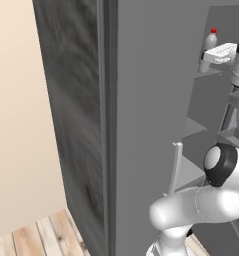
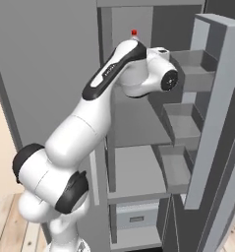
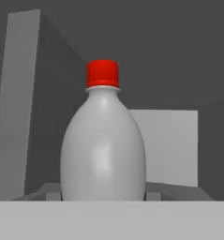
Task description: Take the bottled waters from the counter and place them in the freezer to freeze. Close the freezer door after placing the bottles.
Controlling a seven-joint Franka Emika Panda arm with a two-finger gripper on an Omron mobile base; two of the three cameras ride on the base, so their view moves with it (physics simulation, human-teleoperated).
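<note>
The white arm (image 2: 84, 138) reaches from the foreground into the open freezer (image 2: 138, 167) — its door (image 2: 222, 113) swung wide — with the claw (image 1: 207, 56) pinching one red-capped bottle (image 3: 103, 150), upright at an upper shelf (image 1: 211, 73). One bottle is visible, about to be set down; judging by this, its release, the second bottle and the door's closing remain.

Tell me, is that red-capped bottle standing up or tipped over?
Upright. In the hand view the red-capped bottle stands with its cap straight above its body; the left base view shows it high inside the freezer.
</note>
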